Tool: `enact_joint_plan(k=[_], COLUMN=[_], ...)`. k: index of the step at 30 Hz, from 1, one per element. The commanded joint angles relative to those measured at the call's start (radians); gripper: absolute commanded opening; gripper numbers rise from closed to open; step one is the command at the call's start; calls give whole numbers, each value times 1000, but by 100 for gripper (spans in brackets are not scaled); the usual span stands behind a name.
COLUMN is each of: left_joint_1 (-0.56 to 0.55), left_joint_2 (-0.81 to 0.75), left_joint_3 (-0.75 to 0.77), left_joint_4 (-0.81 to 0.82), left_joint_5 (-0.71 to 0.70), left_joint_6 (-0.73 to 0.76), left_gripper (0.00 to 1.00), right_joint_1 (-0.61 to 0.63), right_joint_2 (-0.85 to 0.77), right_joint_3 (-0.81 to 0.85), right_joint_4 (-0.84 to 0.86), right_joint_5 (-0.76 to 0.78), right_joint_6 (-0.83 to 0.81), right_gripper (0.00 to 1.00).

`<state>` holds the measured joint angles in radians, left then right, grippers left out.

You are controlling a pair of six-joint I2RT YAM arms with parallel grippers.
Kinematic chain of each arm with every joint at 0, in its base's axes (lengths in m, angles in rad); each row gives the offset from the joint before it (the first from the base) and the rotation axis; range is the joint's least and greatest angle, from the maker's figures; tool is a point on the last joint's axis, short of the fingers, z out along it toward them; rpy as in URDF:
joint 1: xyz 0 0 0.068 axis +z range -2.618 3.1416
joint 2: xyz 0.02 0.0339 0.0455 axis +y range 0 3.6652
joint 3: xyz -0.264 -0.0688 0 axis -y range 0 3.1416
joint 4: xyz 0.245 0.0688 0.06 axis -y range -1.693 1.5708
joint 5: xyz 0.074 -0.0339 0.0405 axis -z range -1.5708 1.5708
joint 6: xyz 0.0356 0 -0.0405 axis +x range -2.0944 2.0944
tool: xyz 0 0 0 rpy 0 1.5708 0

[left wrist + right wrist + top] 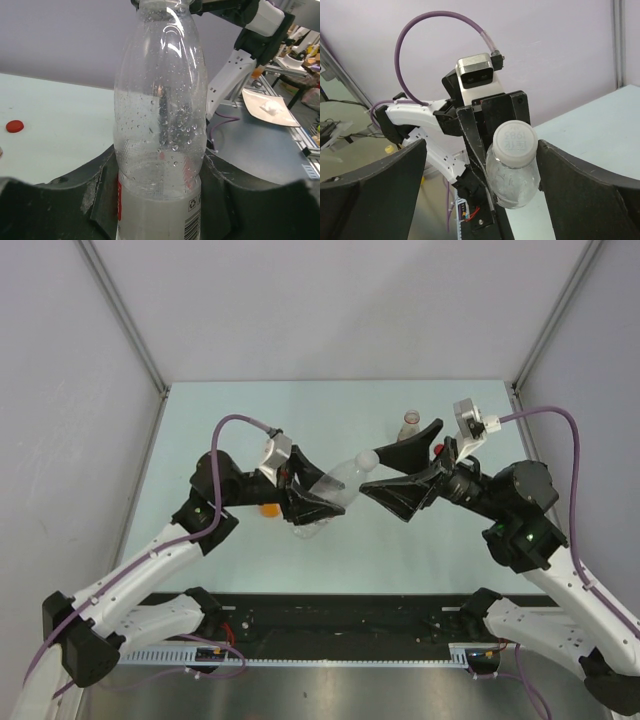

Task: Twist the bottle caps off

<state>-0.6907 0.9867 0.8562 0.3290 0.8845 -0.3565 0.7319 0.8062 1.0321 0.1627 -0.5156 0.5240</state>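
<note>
The left gripper (322, 505) is clamping the lower body of the clear bottle (340, 480), which is leaning out toward the right gripper (370, 468). The right gripper is holding its jaws apart, one on each side of the white cap (514, 143). Beyond the right gripper, a second bottle (408, 423) is standing on the table (250, 420). In the left wrist view, a red cap (15, 126) is lying left of the held bottle, well apart.
</note>
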Motion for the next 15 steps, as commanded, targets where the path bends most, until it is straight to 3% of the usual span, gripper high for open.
enact_joint_plan(k=[1, 5, 12, 15], left_joint_1=[7, 5, -105, -167], left_joint_2=[-25, -40, -97, -118], left_joint_3=[27, 35, 4, -14], left_joint_4=[-45, -94, -142, -137], left_joint_5=[-102, -226, -591, -734], left_joint_6=[73, 131, 303, 353], left_gripper=[36, 29, 0, 0], right_joint_1=[6, 20, 84, 113], right_joint_2=[-16, -1, 73, 97], right_joint_3=[80, 140, 213, 229], right_joint_4=[-55, -205, -341, -357], right_joint_5=[106, 323, 515, 620], right_joint_6=[19, 43, 71, 73], right_gripper=[95, 95, 90, 86])
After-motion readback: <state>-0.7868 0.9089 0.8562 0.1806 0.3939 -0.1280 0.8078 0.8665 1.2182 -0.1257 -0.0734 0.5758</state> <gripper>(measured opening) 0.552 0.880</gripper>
